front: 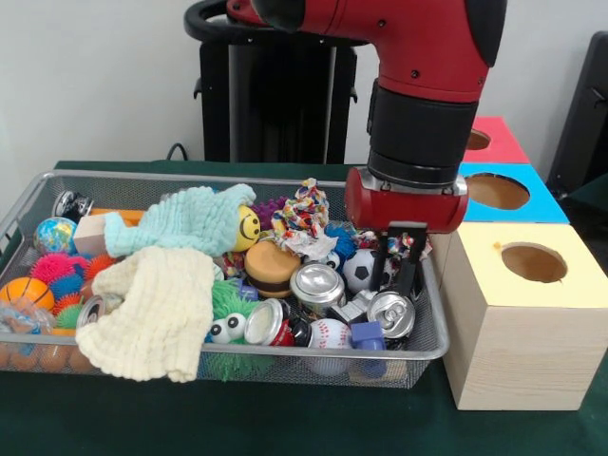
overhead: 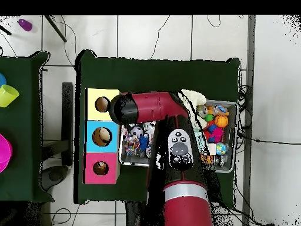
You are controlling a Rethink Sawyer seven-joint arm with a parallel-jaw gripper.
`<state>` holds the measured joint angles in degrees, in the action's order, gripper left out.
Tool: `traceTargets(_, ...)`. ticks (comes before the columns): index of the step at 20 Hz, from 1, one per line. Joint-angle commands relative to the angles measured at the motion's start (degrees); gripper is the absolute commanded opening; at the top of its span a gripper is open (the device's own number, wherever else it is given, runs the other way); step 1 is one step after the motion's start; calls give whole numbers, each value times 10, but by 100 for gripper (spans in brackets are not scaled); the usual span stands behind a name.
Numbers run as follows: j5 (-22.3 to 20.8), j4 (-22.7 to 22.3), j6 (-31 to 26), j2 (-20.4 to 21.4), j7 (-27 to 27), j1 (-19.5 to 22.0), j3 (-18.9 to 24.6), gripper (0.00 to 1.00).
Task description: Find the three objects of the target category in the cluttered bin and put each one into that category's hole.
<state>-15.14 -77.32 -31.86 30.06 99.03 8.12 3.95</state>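
**Claw lowered into the right end of the cluttered bin, beside a silver can**

The red and black arm [front: 427, 85] comes down from above in the front view, and its claw [front: 397, 275] hangs inside the cluttered bin [front: 285, 350] at the end nearest the three boxes. Two dark fingers [front: 382, 264] point downward with a gap visible between them, so the claw stands parted and grips nothing. Its tips sit just above and behind a silver can [front: 390, 313] lying on its side (whether they touch it cannot be told).

The bin rests on the green surface [front: 285, 418] and is packed. A cream cloth [front: 157, 313] drapes over its front rim, and a pale green cloth [front: 190, 220] lies behind it. Near the middle are a yellow smiley ball [front: 248, 228], a toy burger [front: 272, 268], a second can [front: 316, 285], a small soccer ball [front: 359, 269] and a baseball [front: 330, 333]. At the left end lie spiky pink balls [front: 57, 275] and an orange ball [front: 26, 293].

The boxes stand in a row just beside the bin. The yellow-topped box [front: 532, 313] is nearest the camera, the blue-topped box [front: 503, 193] behind it, and the red-topped box [front: 494, 141] farthest back, its round hole [front: 477, 141] partly hidden by the arm. In the overhead view the arm [overhead: 170, 147] covers much of the bin [overhead: 232, 168], while the red-topped box's hole [overhead: 100, 168] shows plainly.
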Motion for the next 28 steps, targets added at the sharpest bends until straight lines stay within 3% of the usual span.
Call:
traceTargets(1,21,16,-39,-37,52,18,21,100)
traceTargets(6,22,32,-62,-41,30,25,27,100)
traceTargets(28,8,47,-41,-67,27,25,27,100)
